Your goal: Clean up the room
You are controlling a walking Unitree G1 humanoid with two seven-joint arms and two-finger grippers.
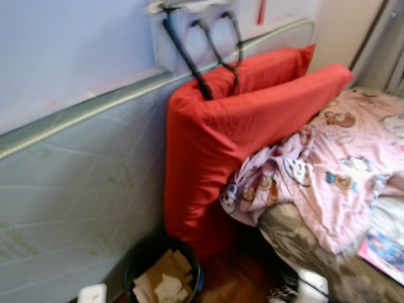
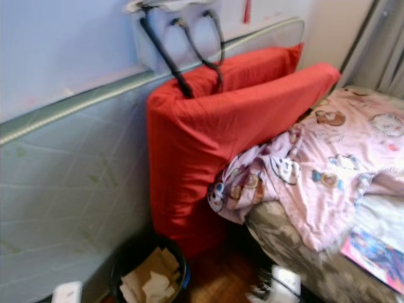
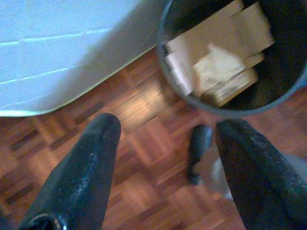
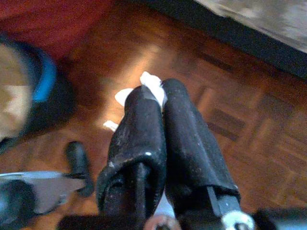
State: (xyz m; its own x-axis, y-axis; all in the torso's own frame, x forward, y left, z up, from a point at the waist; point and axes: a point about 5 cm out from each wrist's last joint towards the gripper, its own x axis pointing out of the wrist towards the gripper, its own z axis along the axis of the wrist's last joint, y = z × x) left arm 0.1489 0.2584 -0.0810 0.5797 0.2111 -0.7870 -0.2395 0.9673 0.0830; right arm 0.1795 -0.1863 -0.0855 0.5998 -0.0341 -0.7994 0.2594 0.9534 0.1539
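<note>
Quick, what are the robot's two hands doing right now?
Left gripper: open, holding nothing, above the floor by the bin.
Right gripper: shut on a white scrap.

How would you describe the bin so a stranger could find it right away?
Start at the big red cushion leaning on the wall beside the bed. At its foot, on the wooden floor, stands a round dark bin. It alone holds crumpled brown paper.

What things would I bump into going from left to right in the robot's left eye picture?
Pale padded wall panel → black bin of crumpled paper → big red cushion → pink cartoon blanket on the bed.
</note>
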